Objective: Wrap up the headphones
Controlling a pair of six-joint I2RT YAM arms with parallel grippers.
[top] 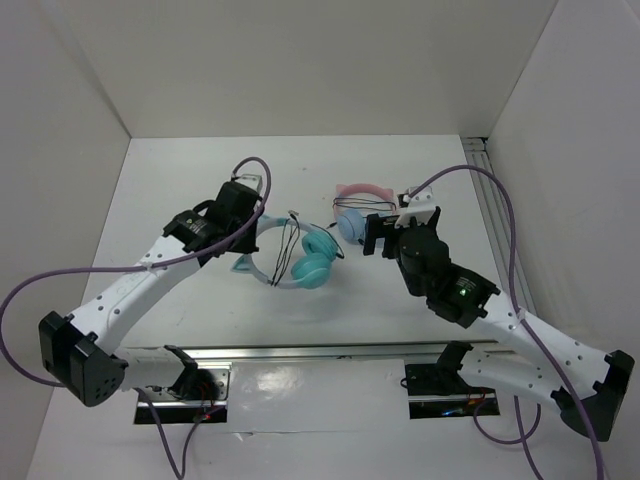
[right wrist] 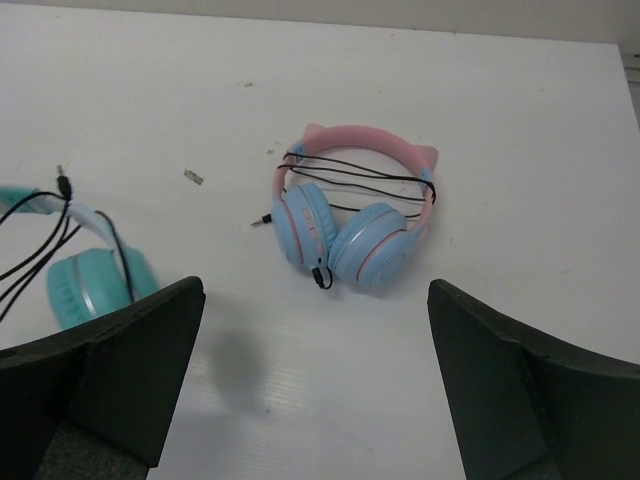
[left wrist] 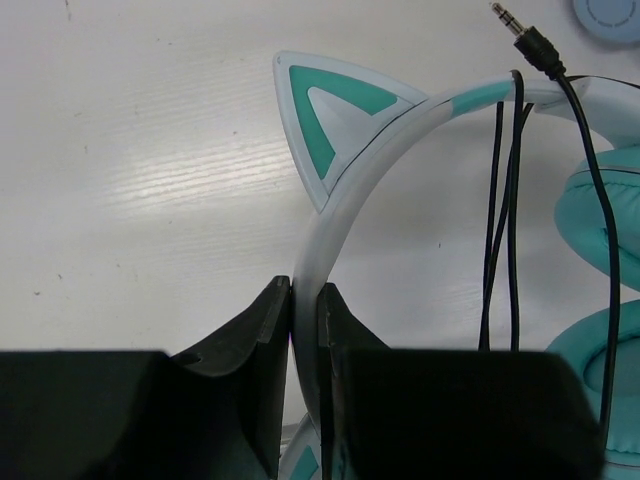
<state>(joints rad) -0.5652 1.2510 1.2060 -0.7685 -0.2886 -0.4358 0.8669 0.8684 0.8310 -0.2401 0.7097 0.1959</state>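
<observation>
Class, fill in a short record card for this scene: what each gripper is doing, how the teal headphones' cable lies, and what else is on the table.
Left gripper: shut on the white headband of the teal headphones, just along from a cat ear
Right gripper: open, holding nothing, above the table
Cable: hangs in loops over the headband; plug lies free
Other item: pink-and-blue headphones, cable wound across them, lying apart from the teal pair

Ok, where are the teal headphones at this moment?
In the top view the headphones lie left of centre, headband clamped in the left end effector, the pink pair to their right.
</observation>
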